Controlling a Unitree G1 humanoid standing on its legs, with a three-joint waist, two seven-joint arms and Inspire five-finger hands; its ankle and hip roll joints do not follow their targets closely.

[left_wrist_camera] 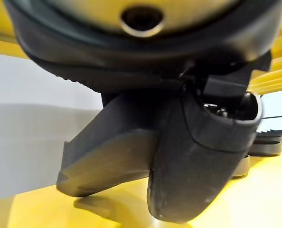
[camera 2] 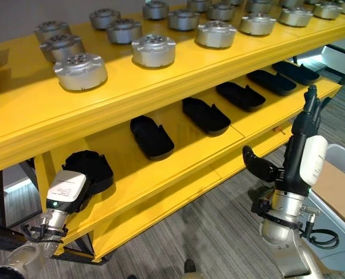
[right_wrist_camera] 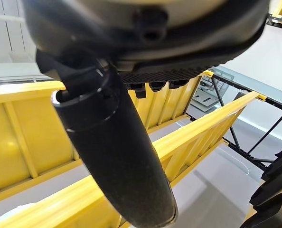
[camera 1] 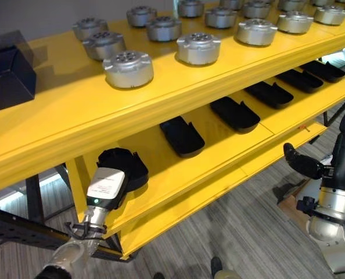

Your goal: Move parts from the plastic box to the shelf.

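Resting on the yellow metal shelf's lower tier (camera 1: 161,174), a black moulded plastic part (camera 1: 126,165) sits in the left hand's grip. Five more such parts (camera 2: 205,115) already line that tier, six counted; how many remain is unclear. Right hand (camera 2: 303,148) hangs empty, fingers straight. Silver round metal housings (camera 1: 128,68) crowd the top.

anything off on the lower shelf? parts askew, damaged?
No oddity: the black part in the left hand is partly hidden and sits at the lower shelf end, an elongated tray like the rest of the row. No damage visible. Right hand hangs free.
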